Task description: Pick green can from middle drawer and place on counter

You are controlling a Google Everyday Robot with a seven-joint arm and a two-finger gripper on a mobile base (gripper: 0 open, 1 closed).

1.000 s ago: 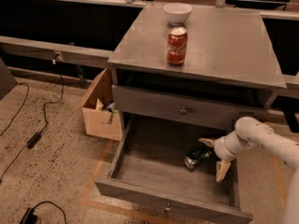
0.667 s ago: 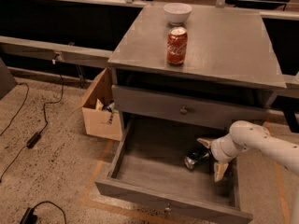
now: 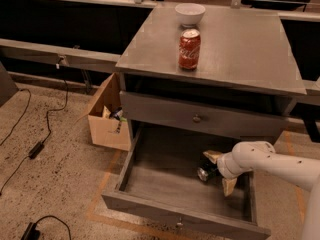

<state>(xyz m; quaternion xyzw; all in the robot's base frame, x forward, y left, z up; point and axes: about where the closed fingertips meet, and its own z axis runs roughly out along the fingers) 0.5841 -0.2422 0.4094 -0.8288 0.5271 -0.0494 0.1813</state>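
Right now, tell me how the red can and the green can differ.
The red can stands upright on the counter; the green can lies on its side in the drawer. The red can stands free; the open gripper sits beside the green can. Both are small drink cans.

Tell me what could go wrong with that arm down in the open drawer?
The green can lies on its side in the drawer, by the open gripper; it might roll away. Lifted out, it could hit the drawer front above. On the counter, the red can might get knocked.
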